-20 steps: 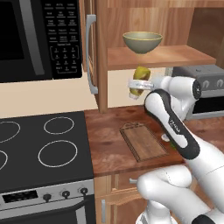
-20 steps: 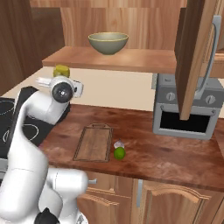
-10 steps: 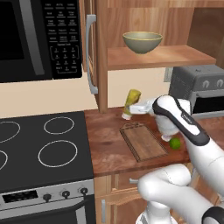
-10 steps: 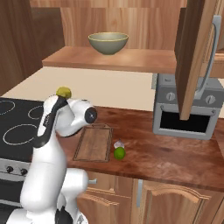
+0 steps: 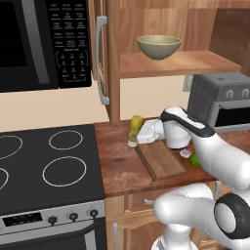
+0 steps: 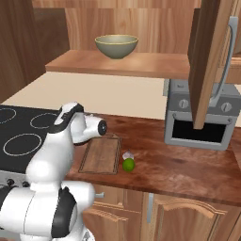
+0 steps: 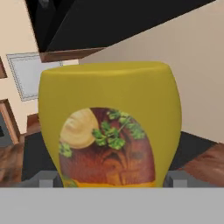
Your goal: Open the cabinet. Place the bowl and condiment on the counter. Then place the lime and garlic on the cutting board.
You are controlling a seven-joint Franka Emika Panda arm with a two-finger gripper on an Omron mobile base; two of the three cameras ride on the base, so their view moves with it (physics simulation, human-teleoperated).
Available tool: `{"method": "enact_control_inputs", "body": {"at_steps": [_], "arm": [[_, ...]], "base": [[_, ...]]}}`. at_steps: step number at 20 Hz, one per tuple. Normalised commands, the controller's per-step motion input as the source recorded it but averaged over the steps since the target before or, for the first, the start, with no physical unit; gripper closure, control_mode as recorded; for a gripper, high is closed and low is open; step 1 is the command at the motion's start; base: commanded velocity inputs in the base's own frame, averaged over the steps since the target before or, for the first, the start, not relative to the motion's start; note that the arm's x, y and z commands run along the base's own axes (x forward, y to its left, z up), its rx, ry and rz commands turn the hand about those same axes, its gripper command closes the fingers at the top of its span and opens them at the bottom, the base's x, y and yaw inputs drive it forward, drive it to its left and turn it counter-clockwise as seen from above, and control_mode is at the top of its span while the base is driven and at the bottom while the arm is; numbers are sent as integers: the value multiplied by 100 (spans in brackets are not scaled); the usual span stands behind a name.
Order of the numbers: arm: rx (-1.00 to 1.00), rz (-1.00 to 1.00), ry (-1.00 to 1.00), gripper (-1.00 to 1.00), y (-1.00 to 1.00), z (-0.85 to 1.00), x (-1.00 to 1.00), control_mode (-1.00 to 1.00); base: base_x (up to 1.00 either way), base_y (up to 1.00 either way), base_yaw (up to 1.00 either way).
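Gripping the condiment (image 5: 135, 129) sideways, the claw (image 5: 141, 134) rests it on the counter (image 5: 117, 166) beside the board (image 5: 161, 159).

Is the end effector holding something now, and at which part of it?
It holds the condiment, with one finger on each side of the lower body, at the label. The bottle's base is at the counter.

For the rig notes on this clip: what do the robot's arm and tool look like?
The arm is glossy white, made of rounded, bulbous segments with dark grey or black bands and caps at the joints. The tool has a boxy white body; its two small dark tips show in the hand view. No cables are visible.
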Motion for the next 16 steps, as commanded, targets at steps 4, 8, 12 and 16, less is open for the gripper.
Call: {"method": "enact_control_inputs", "body": {"at_steps": [4,8,12,16], "arm": [[-8,11,-9,100,5,-68,11,-100],[2,9,-12,100,12,-69,0,-100],[2,5,-4,100,26,-56,4,-100],[0,1,-2,100,38,-36,7,-100]], "base": [[0,0,0],[0,0,0],[0,0,0],[0,0,0]]}}
